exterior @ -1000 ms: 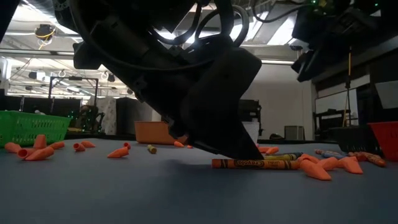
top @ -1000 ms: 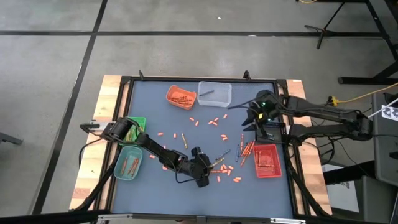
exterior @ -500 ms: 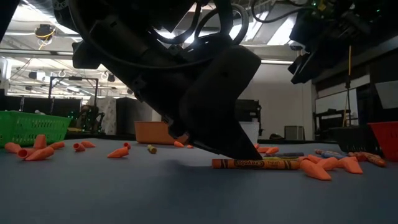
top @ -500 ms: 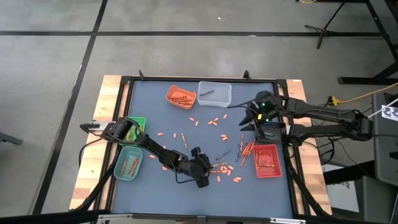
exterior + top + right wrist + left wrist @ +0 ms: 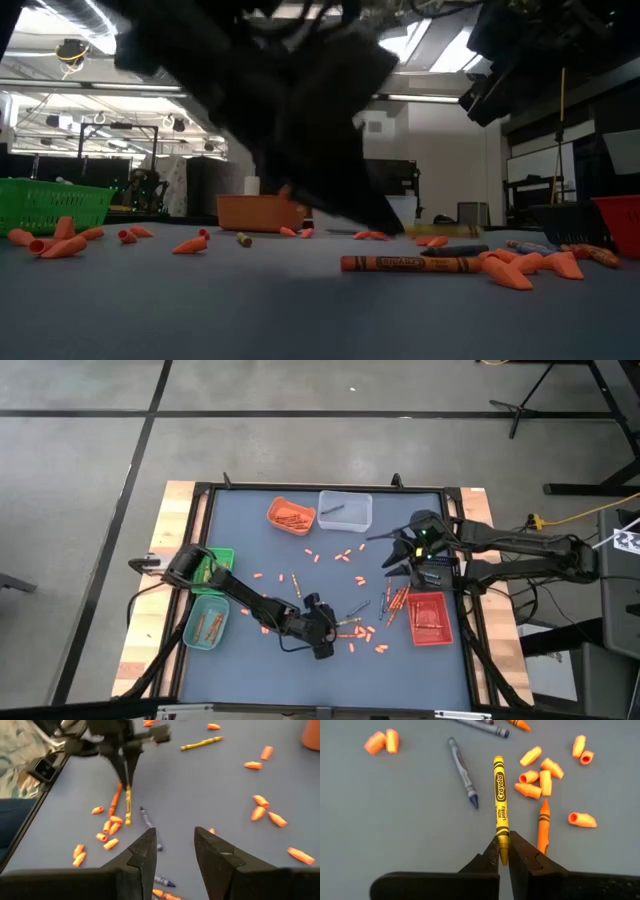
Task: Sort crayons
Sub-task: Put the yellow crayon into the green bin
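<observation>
Crayons lie scattered over the blue-grey table among orange stubs. My left gripper (image 5: 335, 628) is near the front middle, shut on a yellow crayon (image 5: 499, 795). An orange crayon (image 5: 543, 827) and a dark blue-grey crayon (image 5: 463, 772) lie flat on the table beside it. The right wrist view shows the same yellow crayon (image 5: 128, 805) sticking out from my left gripper (image 5: 125, 775). My right gripper (image 5: 172, 845) hovers open over the table's right side (image 5: 392, 555), with nothing between its fingers. My left gripper pinches the yellow crayon's near end (image 5: 503, 842) between its two fingertips. The fingers slant down from the table's left and, seen from above, lie in line with the crayon, which sticks out forward beyond them. The crayon is about level, and in the low view its free end (image 5: 445, 231) shows above the lying crayons.
An orange tray (image 5: 290, 515) and a clear tray (image 5: 345, 508) stand at the far edge. A green basket (image 5: 212, 563) and a teal tray (image 5: 205, 622) stand at the left, a red tray (image 5: 430, 618) at the right. Another yellow crayon (image 5: 202, 743) lies farther off.
My left gripper has risen from the table, blurring in the low view. The yellow crayon has come up with it. It lay beside the orange crayon before, and it now shows above the crayons still lying there.
</observation>
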Robot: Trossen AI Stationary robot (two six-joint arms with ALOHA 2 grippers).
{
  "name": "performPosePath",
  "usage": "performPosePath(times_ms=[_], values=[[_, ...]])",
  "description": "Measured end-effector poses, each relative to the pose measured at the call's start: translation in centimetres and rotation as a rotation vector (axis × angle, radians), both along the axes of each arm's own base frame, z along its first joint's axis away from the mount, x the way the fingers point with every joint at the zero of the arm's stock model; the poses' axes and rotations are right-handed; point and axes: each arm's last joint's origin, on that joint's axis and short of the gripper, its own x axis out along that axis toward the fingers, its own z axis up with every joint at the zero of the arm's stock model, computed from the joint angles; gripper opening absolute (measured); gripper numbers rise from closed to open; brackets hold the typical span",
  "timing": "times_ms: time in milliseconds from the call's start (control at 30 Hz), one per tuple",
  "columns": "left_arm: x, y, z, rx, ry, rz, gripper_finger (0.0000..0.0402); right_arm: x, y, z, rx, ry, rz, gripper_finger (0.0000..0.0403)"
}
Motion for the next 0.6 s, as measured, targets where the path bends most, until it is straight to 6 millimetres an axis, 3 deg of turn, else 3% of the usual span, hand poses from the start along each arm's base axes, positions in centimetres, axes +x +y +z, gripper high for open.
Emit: performPosePath(times_ms=[333, 600], values=[[-2.5, 1.0, 5.9, 0.012, 0.059, 0.023, 0.0001, 0.8, 3.1, 0.3, -0.089, -0.045, 0.095, 0.0131], [-8.1, 3.1, 11.9, -0.011, 0.172, 0.206, 0.0001, 1.2, 4.4, -0.1, -0.164, -0.021, 0.088, 0.0131]])
